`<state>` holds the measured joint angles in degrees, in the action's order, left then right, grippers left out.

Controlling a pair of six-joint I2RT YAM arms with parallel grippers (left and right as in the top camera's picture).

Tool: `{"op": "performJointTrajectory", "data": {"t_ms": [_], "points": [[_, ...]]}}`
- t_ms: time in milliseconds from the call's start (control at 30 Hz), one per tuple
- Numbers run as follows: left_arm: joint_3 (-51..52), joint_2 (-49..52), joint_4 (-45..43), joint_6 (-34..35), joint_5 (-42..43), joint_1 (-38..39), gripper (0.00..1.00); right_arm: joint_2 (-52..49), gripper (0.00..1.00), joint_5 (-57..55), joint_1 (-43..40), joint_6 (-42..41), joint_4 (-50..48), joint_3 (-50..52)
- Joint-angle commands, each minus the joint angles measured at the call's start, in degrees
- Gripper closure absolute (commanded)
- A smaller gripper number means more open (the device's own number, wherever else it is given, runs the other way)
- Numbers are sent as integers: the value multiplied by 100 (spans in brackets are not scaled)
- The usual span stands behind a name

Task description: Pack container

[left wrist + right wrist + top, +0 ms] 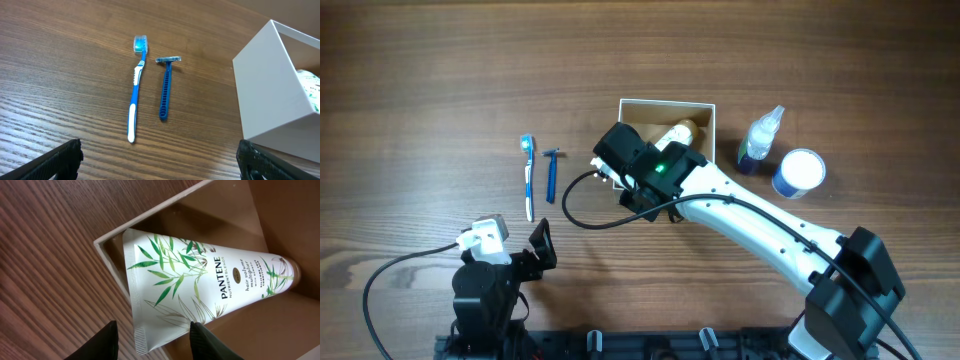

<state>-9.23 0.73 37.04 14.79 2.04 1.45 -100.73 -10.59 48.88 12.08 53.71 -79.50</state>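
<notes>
The container [708, 112] sits on the table [420, 90] behind centre, but the right arm covers its near half in the overhead view, so only the back wall, the right wall and a strip of brown floor show. A white tube [200, 285] lies slantwise inside it, its crimped end at the corner and its cap end in full view at the right of the right wrist view. The right gripper [152, 342] is partly open over that crimped end and grips nothing; only its dark fingertips [97, 342] show. The left gripper [160, 170] is spread and also empty, low near the front edge, with its fingers cropped. A toothbrush [135, 95] and a razor [165, 87] lie side by side, apart, left of the container. A spray bottle [760, 140] and a jar [798, 172] stand to its right.
</notes>
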Motion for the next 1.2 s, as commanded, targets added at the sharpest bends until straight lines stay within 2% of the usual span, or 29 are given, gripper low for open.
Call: {"op": "performJointTrajectory", "data": {"t_ms": [0, 333, 533, 833, 1167], "points": [[26, -57, -20, 70, -13, 31, 0, -107, 56, -105, -4, -83, -4, 46], [26, -57, -20, 70, -13, 31, 0, -107, 61, -107, -4, -166, -66, 258], [26, -57, -20, 70, -13, 31, 0, -107, 72, -109, -4, -175, -177, 308], [26, -57, -20, 70, -13, 31, 0, -105, 74, -214, -4, -175, -275, 302], [26, -57, -17, 70, -13, 31, 0, 136, 96, -216, -4, -179, -302, 284]]}}
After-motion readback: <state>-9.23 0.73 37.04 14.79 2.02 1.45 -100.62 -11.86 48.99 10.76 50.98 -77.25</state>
